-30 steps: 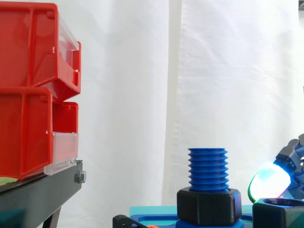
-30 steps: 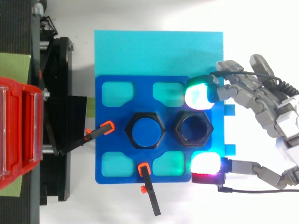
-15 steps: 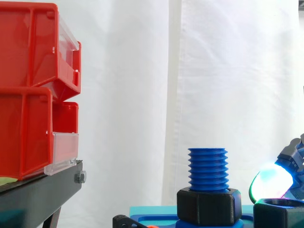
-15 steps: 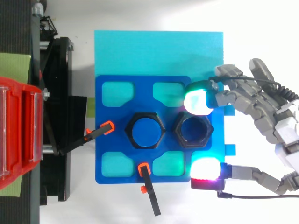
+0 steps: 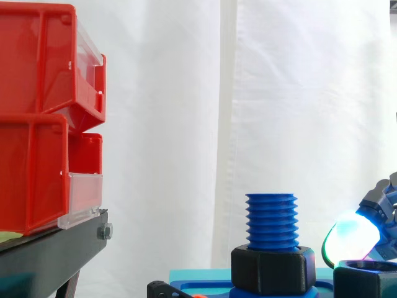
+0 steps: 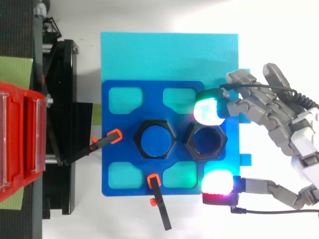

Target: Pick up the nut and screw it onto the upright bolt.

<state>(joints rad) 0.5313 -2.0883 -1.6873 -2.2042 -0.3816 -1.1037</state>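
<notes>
Hand (image 6: 299, 139) open — pads (image 6: 208, 110) straddle black hex nut (image 6: 188, 142), nothing gripped. Nut sits on blue plate (image 6: 112, 124) just beside upright bolt (image 5: 271, 221). Likely best: centre pads on opposite flats — close evenly.

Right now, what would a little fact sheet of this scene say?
bolt: blue, threaded, upright on blue plate
collar: black hex piece round the bolt's base
nut: black, on the plate beside the bolt
robot hand: open, glowing pads either side of the nut
bins: red, stacked on a black stand
</notes>
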